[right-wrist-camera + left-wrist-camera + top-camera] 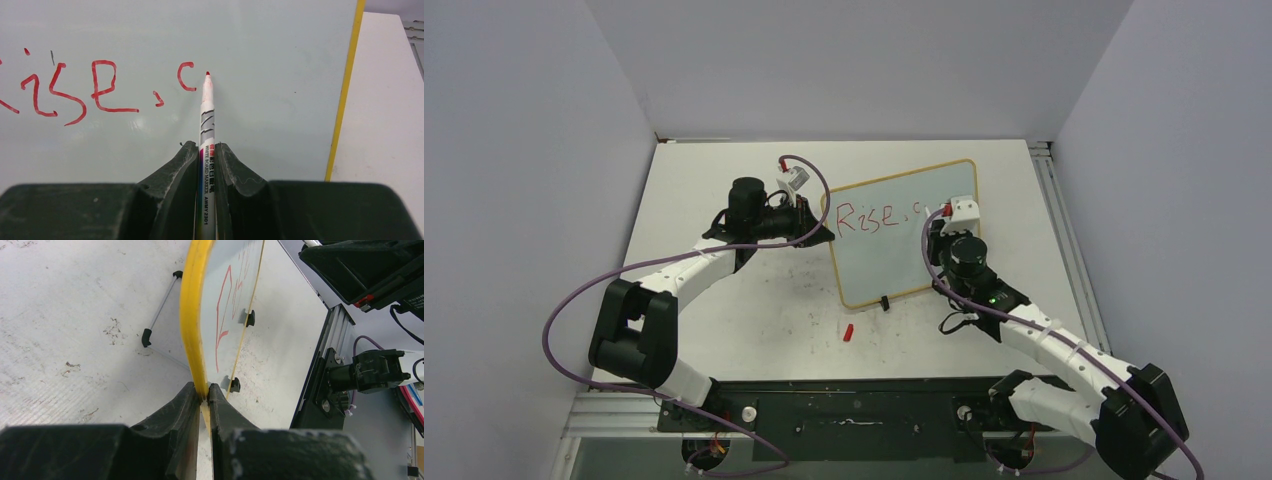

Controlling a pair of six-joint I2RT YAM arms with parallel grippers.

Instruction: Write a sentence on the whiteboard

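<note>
The whiteboard (894, 262) stands tilted on the table, with a yellow-wood frame (192, 305). My left gripper (828, 236) is shut on its left edge, the frame pinched between the fingertips (206, 390). The sentence (874, 217) reads "Rise, c" in red (100, 87). My right gripper (943, 226) is shut on a white marker (206, 130). The marker's red tip (207, 74) is at the board (270, 75), just right of the "c" (186, 76). I cannot tell whether the tip touches.
A red marker cap (848, 333) lies on the table in front of the board. Black clip feet (250, 317) and a thin stand leg (160, 310) prop the board. A metal rail (1064, 230) runs along the table's right edge. Grey walls enclose three sides.
</note>
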